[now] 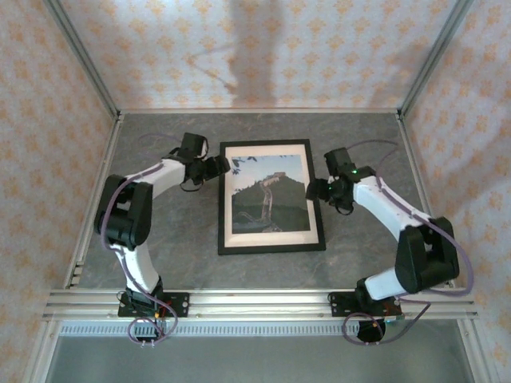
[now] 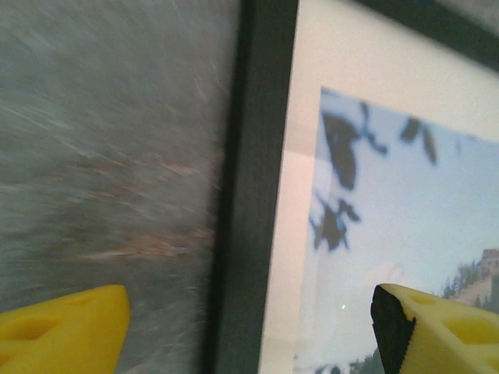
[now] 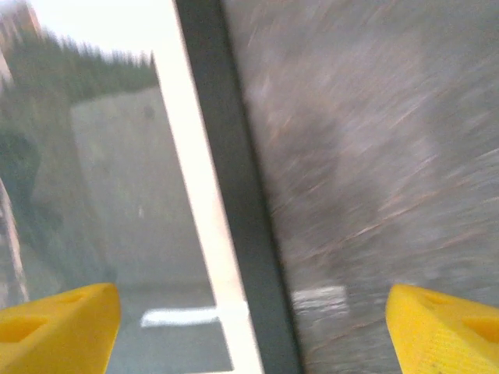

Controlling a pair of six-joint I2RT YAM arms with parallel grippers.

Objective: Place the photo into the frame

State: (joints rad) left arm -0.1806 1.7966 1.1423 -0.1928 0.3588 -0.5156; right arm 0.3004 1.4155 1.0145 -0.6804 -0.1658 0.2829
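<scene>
The black frame (image 1: pixel 271 248) lies flat in the middle of the table, and the photo (image 1: pixel 270 195) of a dark hill under pale sky sits inside it, face up with its white border showing. My left gripper (image 1: pixel 226 166) hovers open at the frame's upper left corner. In the left wrist view its yellow fingers (image 2: pixel 70 331) straddle the frame's left rail (image 2: pixel 253 195) beside the photo (image 2: pixel 405 195). My right gripper (image 1: pixel 313 190) stands open at the frame's right side. Its fingers (image 3: pixel 62 331) span the right rail (image 3: pixel 234 179) and the photo's edge (image 3: pixel 86 156). Neither holds anything.
The grey table (image 1: pixel 160 263) is walled by patterned panels on three sides. Metal posts (image 1: pixel 84 60) stand at the back corners. An aluminium rail (image 1: pixel 255 303) carrying both arm bases runs along the near edge.
</scene>
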